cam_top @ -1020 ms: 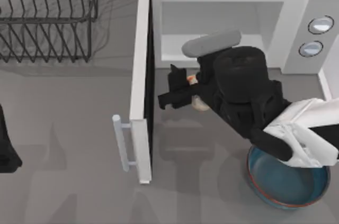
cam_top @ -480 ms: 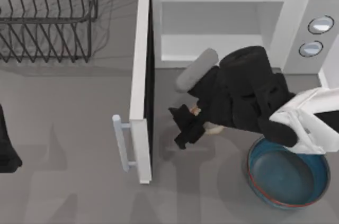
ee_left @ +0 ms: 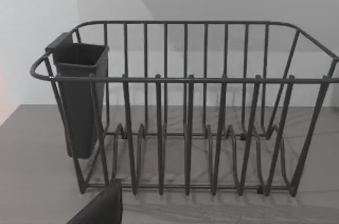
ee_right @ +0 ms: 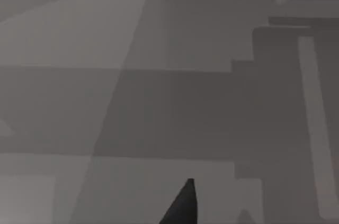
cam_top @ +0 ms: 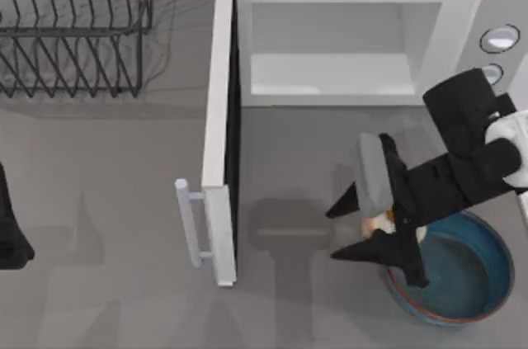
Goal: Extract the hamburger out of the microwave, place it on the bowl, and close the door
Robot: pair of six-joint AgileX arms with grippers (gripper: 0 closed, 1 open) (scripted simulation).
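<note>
The white microwave (cam_top: 458, 35) stands at the back with its pale cavity bare. Its door (cam_top: 219, 101) is swung wide open toward the front, bar handle (cam_top: 191, 225) on the left side. My right gripper (cam_top: 333, 235) hangs in front of the microwave, shut on the hamburger (cam_top: 379, 223), a small cream and orange lump between the dark fingers (cam_top: 363, 250). It is held just above the left rim of the teal bowl (cam_top: 466, 279) at the front right. A dark fingertip (ee_right: 183, 205) is seen over grey table in the right wrist view. My left arm (cam_top: 10, 229) is parked at the left edge.
A dark wire dish rack (cam_top: 74, 27) stands at the back left, and in the left wrist view the rack (ee_left: 185, 118) carries a dark cutlery cup (ee_left: 79, 97). Two round knobs (cam_top: 498, 39) sit on the microwave's right panel. Grey table lies open left of the door.
My right gripper has drawn back from the microwave mouth and swung right and forward with the hamburger, from beside the door to the bowl's left rim. The left arm stayed still.
</note>
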